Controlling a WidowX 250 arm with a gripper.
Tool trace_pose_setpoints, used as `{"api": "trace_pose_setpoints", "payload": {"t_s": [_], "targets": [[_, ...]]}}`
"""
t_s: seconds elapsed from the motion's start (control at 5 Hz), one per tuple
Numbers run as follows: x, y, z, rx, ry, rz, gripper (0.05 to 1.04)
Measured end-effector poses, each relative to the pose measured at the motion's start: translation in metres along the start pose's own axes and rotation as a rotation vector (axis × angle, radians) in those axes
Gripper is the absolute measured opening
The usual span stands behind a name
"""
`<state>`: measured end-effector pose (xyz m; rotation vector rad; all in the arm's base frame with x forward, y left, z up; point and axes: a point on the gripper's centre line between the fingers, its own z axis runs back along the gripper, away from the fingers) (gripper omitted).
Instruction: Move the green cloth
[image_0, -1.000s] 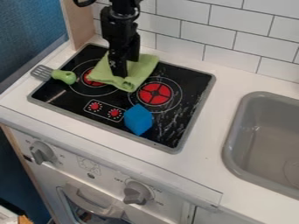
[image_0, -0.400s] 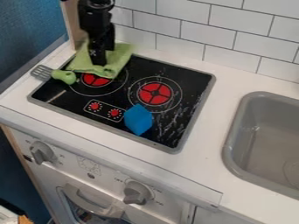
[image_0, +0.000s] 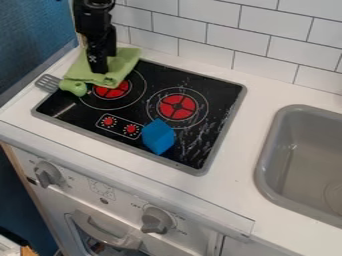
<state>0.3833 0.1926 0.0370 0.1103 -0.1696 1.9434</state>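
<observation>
Cloth, green: one. Gripper: one, over it; open. Spatula: one. Blue block: one. Burners: two.

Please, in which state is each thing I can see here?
Green cloth: spread out, rumpled
Gripper: pointing down, at the cloth
Left burner: partly covered by the cloth
Right burner: uncovered
Spatula: lying down
Blue block: resting on the stovetop
Oven door: looks shut
</observation>
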Motion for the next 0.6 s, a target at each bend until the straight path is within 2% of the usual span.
{"api": "trace_pose_setpoints", "payload": {"t_s": [0.2,0.4,0.6], "targets": [[-0.003,0.002,0.010,-0.025,0.026,-0.004,1.000],[-0.003,0.000,0.030,-0.074,0.048,-0.001,1.000],[0.000,0.001,0.056,-0.136,0.046,-0.001,1.000]]}}
